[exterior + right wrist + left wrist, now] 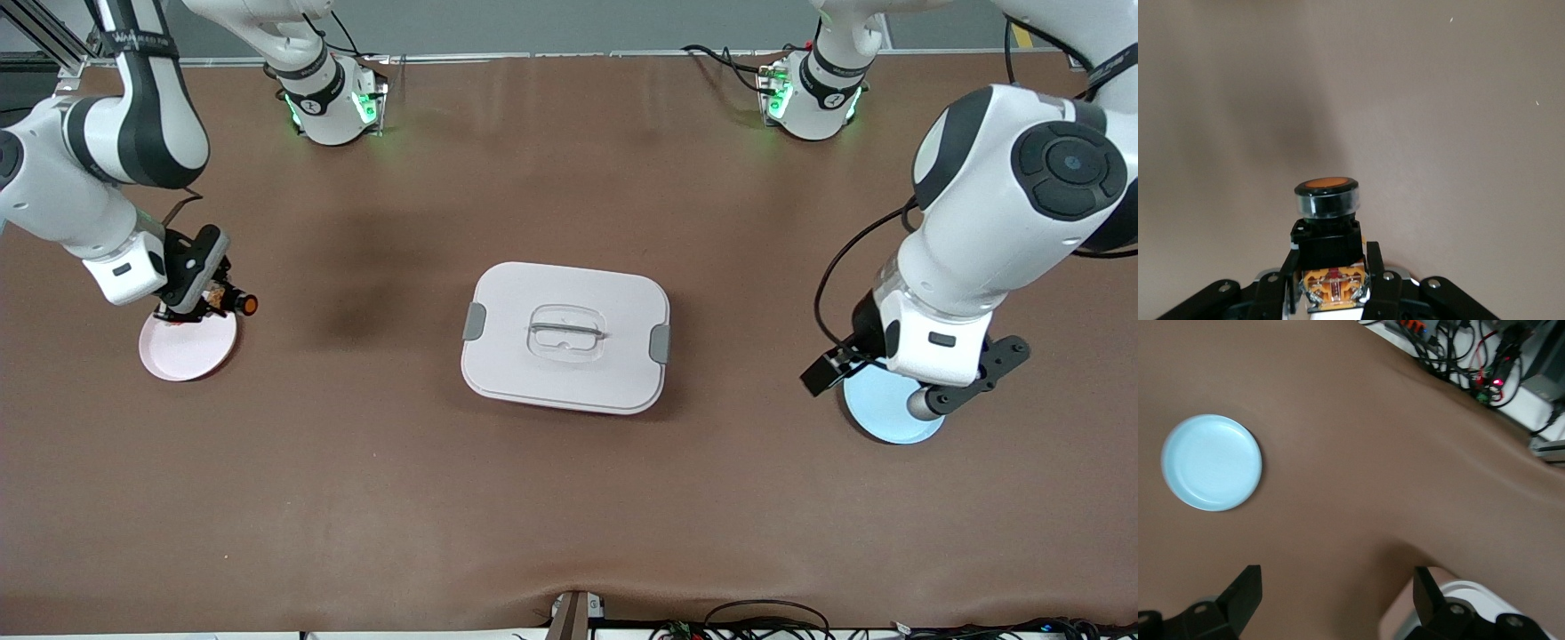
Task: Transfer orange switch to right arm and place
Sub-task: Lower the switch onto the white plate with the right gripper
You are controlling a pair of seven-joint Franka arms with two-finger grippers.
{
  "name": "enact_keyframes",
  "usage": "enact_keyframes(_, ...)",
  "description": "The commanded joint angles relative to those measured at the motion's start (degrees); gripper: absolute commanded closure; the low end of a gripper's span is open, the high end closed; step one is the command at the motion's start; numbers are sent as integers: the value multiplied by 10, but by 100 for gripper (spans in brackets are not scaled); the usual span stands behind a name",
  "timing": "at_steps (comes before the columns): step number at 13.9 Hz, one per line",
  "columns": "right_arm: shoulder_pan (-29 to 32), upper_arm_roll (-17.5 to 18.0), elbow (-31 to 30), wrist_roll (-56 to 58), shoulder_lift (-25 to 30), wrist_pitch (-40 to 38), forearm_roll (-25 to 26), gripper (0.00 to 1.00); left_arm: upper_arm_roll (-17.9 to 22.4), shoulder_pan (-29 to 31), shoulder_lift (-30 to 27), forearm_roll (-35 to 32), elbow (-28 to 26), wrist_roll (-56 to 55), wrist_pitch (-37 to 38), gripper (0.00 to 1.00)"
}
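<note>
The orange switch (238, 304) is a stubby black part with an orange round face. My right gripper (203, 300) is shut on its black and orange body and holds it high above a pink plate (182, 351) at the right arm's end of the table. In the right wrist view the switch (1327, 217) sticks out between the fingers (1373, 267) with its orange face pointing away from the gripper (1331, 270). My left gripper (1338, 587) is open and empty, up in the air by a light blue plate (889, 416), which also shows in the left wrist view (1211, 462).
A white lidded box (564, 338) with a clear handle and grey clips sits in the middle of the table; its corner shows in the left wrist view (1475, 593). Cables (1471, 360) lie along the table edge nearest the front camera.
</note>
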State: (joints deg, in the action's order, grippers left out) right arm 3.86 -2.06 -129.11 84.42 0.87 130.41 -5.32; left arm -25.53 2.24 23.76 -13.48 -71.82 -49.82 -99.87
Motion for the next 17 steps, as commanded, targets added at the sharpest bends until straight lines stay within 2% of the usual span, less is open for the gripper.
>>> enact_keyframes(1,54,10,-7,88,-31,50,14,100,-3,39,-39,-15,-14,103,51,0)
enact_keyframes(4,95,10,-8,153,-78,99,14,100,8,62,-69,-8,-22,205,74,0)
enact_keyframes(6,116,10,-7,187,-110,141,14,100,64,33,-110,8,-50,255,75,0)
enact_keyframes(8,130,10,-5,198,-140,160,14,100,122,17,-154,63,-82,333,76,0)
enact_keyframes(10,137,10,-3,203,-162,176,14,100,161,17,-199,105,-121,392,77,0)
enact_keyframes(13,145,10,15,215,-195,191,15,100,175,12,-248,108,-161,421,100,0)
enact_keyframes(17,163,10,55,250,-239,190,15,100,175,13,-264,120,-162,430,143,0)
